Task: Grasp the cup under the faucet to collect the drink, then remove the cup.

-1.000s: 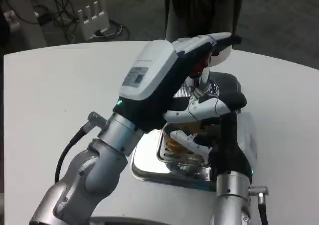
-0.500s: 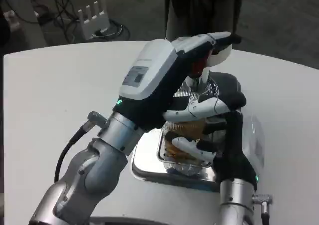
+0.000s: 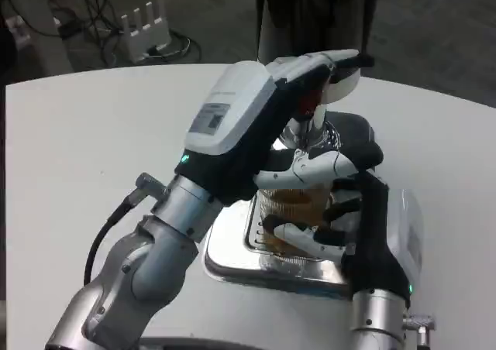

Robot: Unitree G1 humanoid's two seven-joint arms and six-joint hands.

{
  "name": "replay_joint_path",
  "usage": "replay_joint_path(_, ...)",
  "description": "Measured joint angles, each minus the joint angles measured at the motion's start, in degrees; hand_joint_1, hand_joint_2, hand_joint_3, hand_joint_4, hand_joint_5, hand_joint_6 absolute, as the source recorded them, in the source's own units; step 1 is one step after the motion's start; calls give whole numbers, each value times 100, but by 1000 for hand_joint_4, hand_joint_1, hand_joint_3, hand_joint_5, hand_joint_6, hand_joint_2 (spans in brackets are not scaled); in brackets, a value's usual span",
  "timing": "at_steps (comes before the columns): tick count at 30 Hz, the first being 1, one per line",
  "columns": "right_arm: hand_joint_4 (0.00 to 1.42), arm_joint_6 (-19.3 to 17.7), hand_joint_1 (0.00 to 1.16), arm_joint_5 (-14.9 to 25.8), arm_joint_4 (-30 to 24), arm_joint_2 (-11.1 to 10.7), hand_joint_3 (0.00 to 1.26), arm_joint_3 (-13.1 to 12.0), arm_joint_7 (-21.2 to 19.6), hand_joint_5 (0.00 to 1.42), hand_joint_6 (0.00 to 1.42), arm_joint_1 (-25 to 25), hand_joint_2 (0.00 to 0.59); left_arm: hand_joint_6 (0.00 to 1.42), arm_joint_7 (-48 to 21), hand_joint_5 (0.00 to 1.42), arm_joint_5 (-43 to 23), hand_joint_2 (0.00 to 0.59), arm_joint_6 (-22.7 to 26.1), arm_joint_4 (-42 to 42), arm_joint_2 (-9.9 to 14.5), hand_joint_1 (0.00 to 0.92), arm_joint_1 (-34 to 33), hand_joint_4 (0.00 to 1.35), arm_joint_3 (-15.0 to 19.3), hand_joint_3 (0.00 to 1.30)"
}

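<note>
Cup (image 3: 293, 203), clear and holding amber drink, sits inside the right robot hand (image 3: 364, 218), whose fingers (image 3: 306, 238) wrap its front and side in a firm grasp; it stands over the steel tray (image 3: 232, 253) on the white table (image 3: 93, 149); the left robot hand (image 3: 263, 118) reaches above it, its fingers open by the faucet (image 3: 333, 79) lever just over the cup; the faucet's chrome spout lies behind the right robot hand's upper finger.
</note>
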Motion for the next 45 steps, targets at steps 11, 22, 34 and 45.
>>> replay_joint_path(11, 988, 181, 990, -165, -664, -137, 913, 149, 336, 1189, 1380, 408, 36, 70, -323, 9, -410, 97, 256, -289, -96, 0, 222, 0, 36, 0)
replay_joint_path(22, 988, 272, 983, -272, -1202, -204, 914, 229, 583, 1187, 1385, 807, 33, 14, -707, 0, -1117, 92, 705, -1077, -288, 0, 820, 0, 327, 0)
replay_joint_path(34, 988, 548, 979, -275, -1498, -232, 914, 358, 925, 1189, 1385, 884, 27, 34, -907, 0, -1317, 86, 1084, -1835, -299, 0, 1285, 0, 612, 0)
replay_joint_path(45, 999, 848, 972, -274, -2140, -328, 914, 392, 1487, 1189, 1384, 1204, 29, 50, -1204, 2, -1386, 87, 1298, -2354, -243, 0, 1624, 0, 754, 0)
